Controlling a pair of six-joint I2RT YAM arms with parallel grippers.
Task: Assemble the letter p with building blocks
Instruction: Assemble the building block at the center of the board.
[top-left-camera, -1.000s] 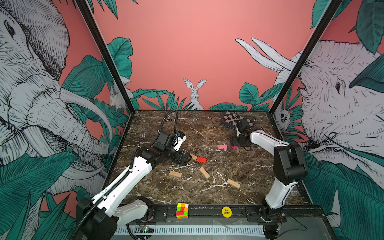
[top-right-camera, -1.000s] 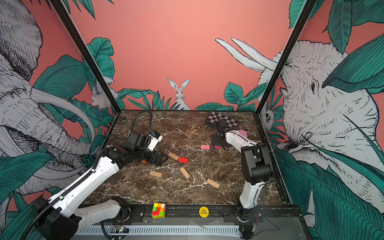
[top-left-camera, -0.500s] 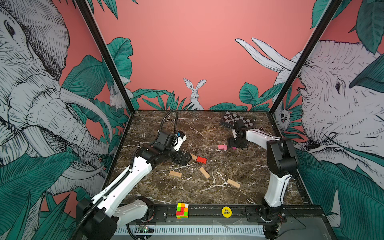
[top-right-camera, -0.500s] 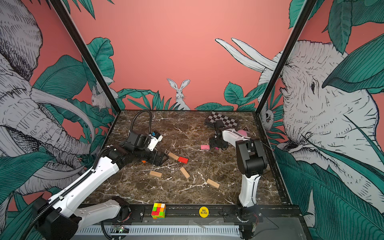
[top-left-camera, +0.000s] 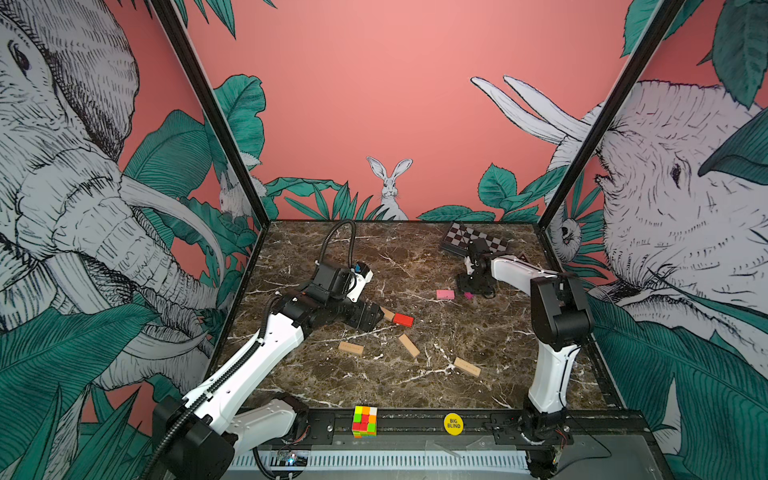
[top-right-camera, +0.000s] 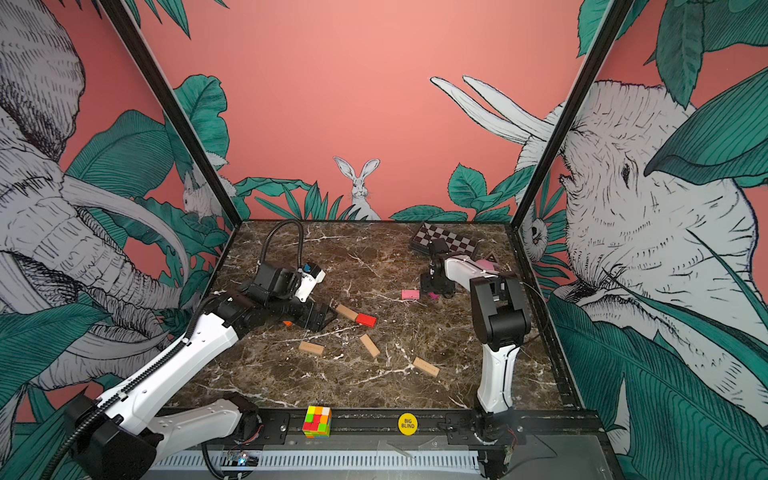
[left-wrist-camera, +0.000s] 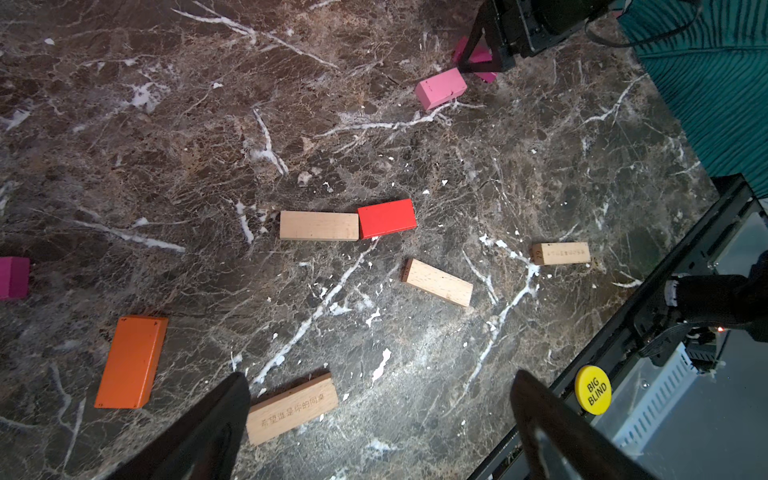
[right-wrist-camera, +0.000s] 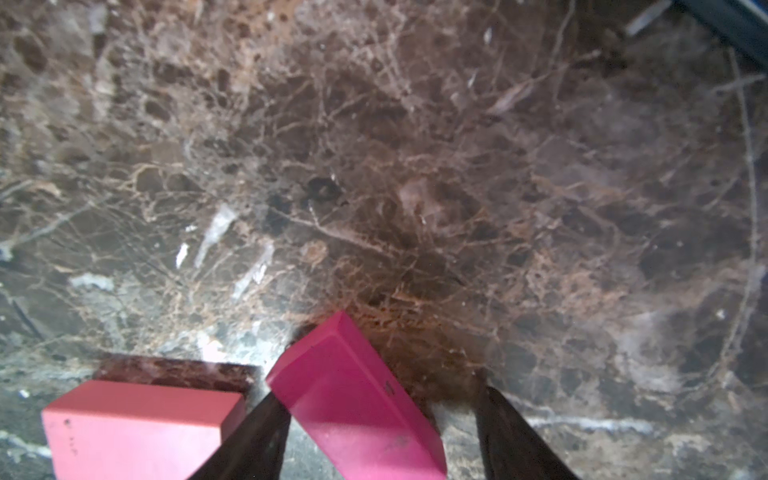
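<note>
Building blocks lie scattered on the marble table (top-left-camera: 511, 332). A red block (top-left-camera: 402, 319) touches the end of a tan one (left-wrist-camera: 318, 225); three more tan blocks (top-left-camera: 351, 348) (top-left-camera: 409, 345) (top-left-camera: 467, 367) lie nearer the front. My left gripper (left-wrist-camera: 379, 376) hangs open above the table, an inscribed tan block (left-wrist-camera: 292, 408) by one finger and an orange block (left-wrist-camera: 131, 361) beside it. Another magenta block (left-wrist-camera: 13, 277) shows at the frame's edge. My right gripper (right-wrist-camera: 380, 395) is low on the table and open, straddling a magenta block (right-wrist-camera: 357, 399); a gap remains at one finger. A pink block (right-wrist-camera: 137, 428) lies just beside it.
A black-and-white checkered box (top-left-camera: 473, 241) sits at the back right behind the right arm. A multicoloured puzzle cube (top-left-camera: 365, 422) and a yellow disc (top-left-camera: 453, 424) rest on the black front rail (top-left-camera: 415, 415). Patterned walls close in three sides.
The right arm's elbow has swung inward and its jaws have narrowed around the magenta block. The left arm and the other blocks have not moved.
</note>
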